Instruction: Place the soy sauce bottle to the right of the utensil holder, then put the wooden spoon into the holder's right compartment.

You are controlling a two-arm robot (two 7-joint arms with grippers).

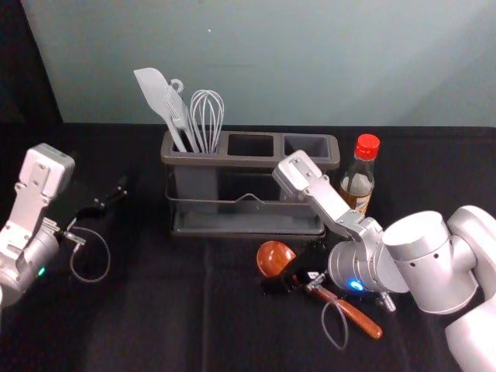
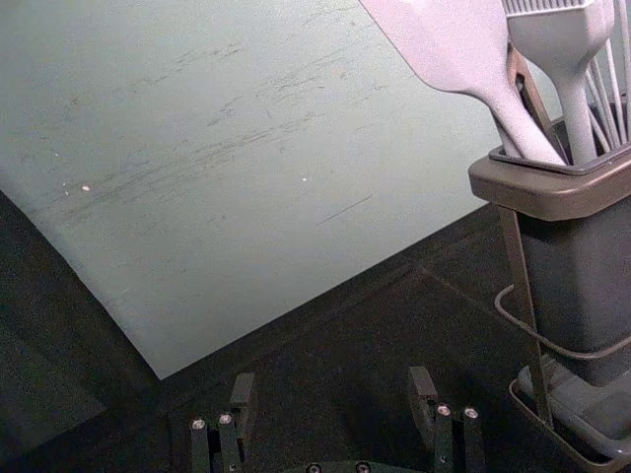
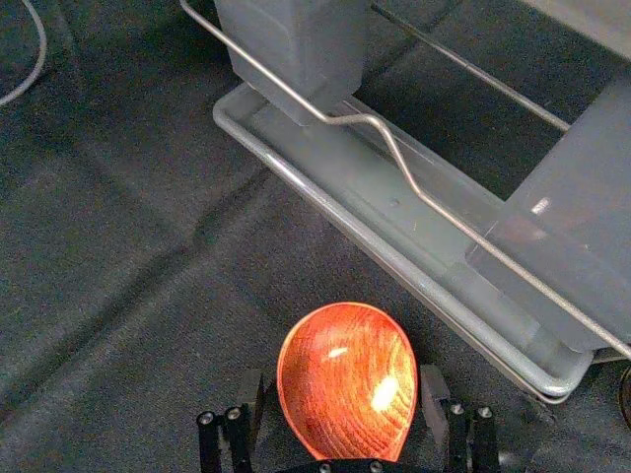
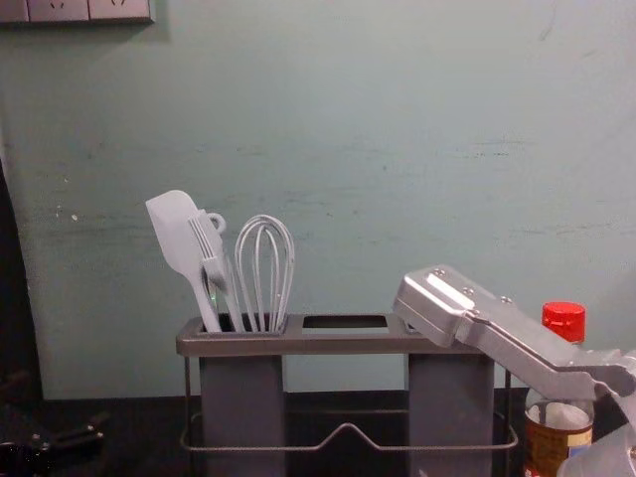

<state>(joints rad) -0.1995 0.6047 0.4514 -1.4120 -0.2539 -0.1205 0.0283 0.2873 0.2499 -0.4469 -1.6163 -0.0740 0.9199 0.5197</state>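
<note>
In the head view my right gripper [image 1: 288, 280] is low over the wooden spoon [image 1: 353, 314], near where bowl and handle meet. The right wrist view has the right gripper [image 3: 343, 399] open, the spoon's bowl [image 3: 347, 379] showing between its fingertips. The soy sauce bottle [image 1: 359, 182], red-capped, stands upright to the right of the utensil holder [image 1: 248, 161]. The holder's right compartment [image 1: 307, 146] holds nothing visible; its left one has white utensils. My left gripper [image 1: 112, 195] is idle at the left side, open in the left wrist view [image 2: 333, 409].
A spatula [image 1: 153, 89], a brush and a whisk [image 1: 207, 116] rise from the left compartment. Behind the black-covered table [image 1: 155, 310] is a pale wall [image 1: 271, 62]. My right forearm reaches in close to the bottle and the holder's front right corner.
</note>
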